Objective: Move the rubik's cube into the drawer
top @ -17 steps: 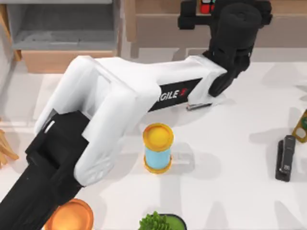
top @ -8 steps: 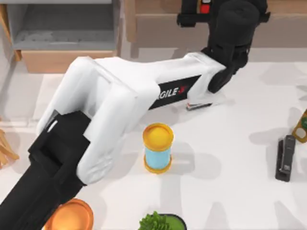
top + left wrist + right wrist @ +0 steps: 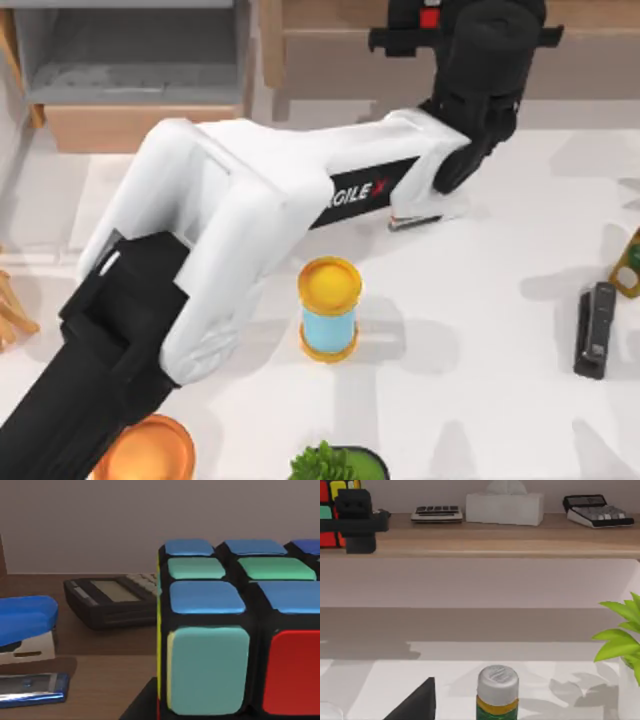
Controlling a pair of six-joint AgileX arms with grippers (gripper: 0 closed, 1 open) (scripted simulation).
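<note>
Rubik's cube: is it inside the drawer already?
No, the rubik's cube is up on the brown shelf under the left pincer, while the drawer sits far to the left.

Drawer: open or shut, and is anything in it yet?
Open and empty: the drawer at the top view's upper left shows bare grey floor. The rubik's cube sits on the wooden shelf.

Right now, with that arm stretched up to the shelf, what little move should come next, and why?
Probably close the left gripper on the cube. It has reached the shelf, and the left wrist view shows the cube very near. The drawer already stands open.
</note>
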